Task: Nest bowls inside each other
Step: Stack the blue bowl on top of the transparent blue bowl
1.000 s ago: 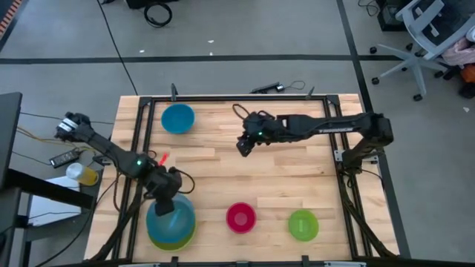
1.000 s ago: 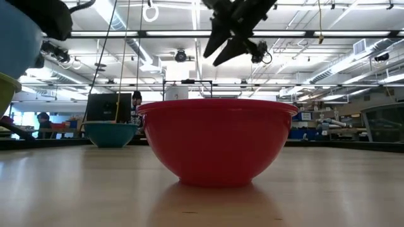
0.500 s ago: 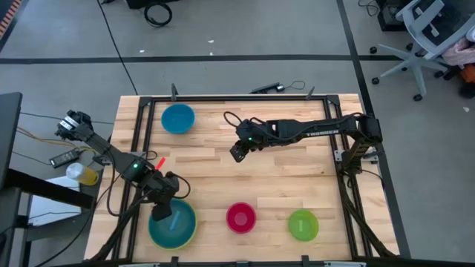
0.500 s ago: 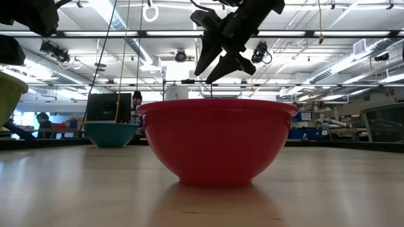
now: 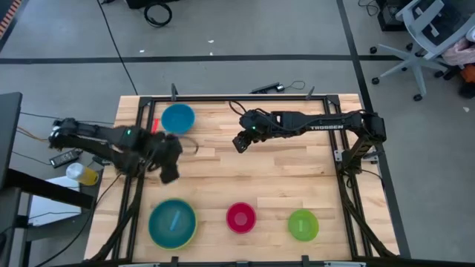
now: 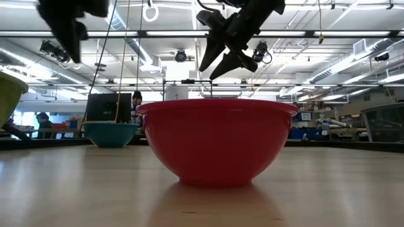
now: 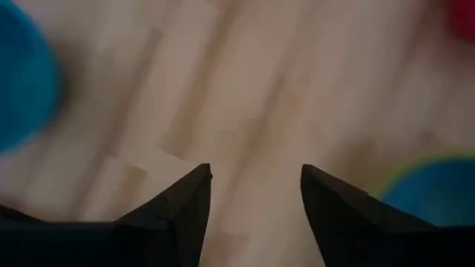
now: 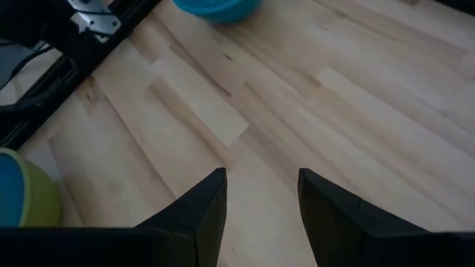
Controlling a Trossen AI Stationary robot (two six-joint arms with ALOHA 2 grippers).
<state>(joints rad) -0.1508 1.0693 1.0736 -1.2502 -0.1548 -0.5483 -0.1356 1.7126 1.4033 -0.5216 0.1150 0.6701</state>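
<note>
A pale blue bowl (image 5: 172,221) sits nested inside the large yellow-green bowl (image 5: 191,236) at the near left. Along the near edge, the magenta-red bowl (image 5: 240,217) and the small green bowl (image 5: 303,225) each rest on their bases. The bright blue bowl (image 5: 178,118) stands at the far left. My left gripper (image 5: 169,170) hangs open above bare wood between the two blue bowls; its wrist view shows nothing between the fingers (image 7: 256,185). My right gripper (image 5: 239,142) is open over the table's middle, also holding nothing (image 8: 260,185).
A black frame rail (image 5: 141,148) runs along the table's left side under my left arm. Bare wood lies between the far blue bowl and the near row of bowls. In the low view the red bowl (image 6: 218,142) fills the foreground.
My left gripper has let go of the pale blue bowl, which has dropped from above into the yellow-green bowl and now sits nested there. The gripper has then risen and swung toward the table's far edge, away from the stack.
</note>
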